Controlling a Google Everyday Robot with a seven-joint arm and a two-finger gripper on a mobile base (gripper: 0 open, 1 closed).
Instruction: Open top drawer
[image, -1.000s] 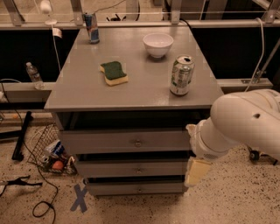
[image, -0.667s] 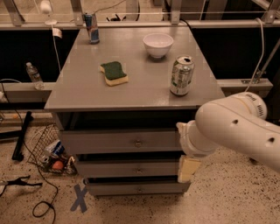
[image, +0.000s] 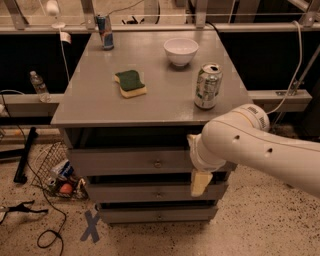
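The arm (image: 260, 150) has swung further across towards the view's left since a second ago, and its white bulk now covers the right end of the drawer fronts; the grey cabinet (image: 150, 107) faces the camera, with the bowl (image: 181, 50), sponge (image: 130, 83) and can (image: 207, 86) on top, so a pull below should not upset them; the top drawer (image: 120, 161) sits shut just under the tabletop, flush with the two beneath it; the gripper (image: 199, 183) hangs pointing down before its right part, dipping over the middle drawer's front; spread or pressed together, I cannot tell; the knob (image: 157, 163) at the panel's centre is bare, just to the gripper's left in view and a touch higher, so I judge this is the approach, lining up on that knob
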